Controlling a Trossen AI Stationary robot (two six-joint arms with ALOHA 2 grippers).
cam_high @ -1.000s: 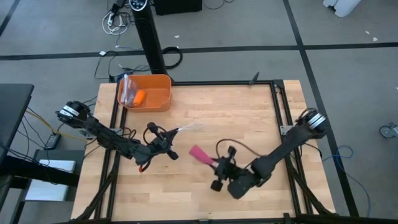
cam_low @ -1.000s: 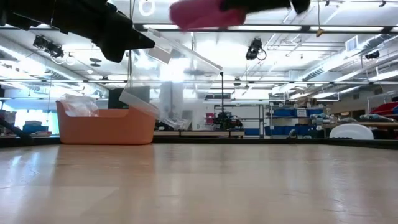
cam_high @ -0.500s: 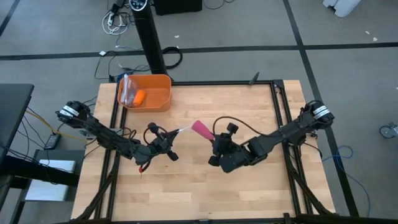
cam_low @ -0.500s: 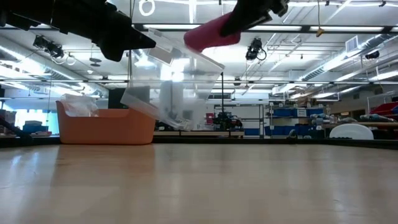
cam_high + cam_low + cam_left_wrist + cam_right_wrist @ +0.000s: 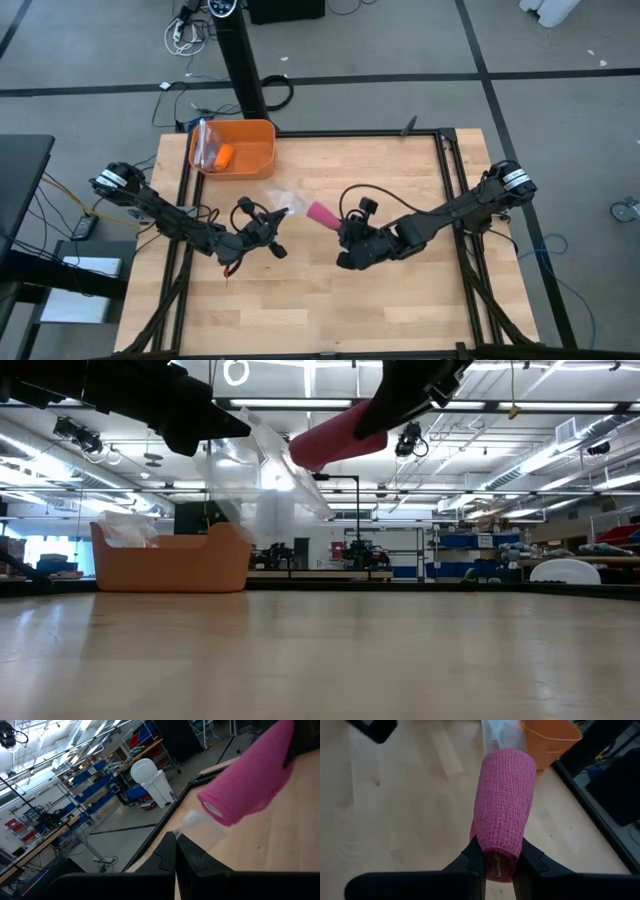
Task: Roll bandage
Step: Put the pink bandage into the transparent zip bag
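While gripped: bandage [image 5: 503, 805] aloft

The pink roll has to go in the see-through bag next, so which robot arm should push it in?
Probably the right. The right gripper is shut on the bandage, its free end aimed at the clear bag. The left gripper is busy holding that bag up.
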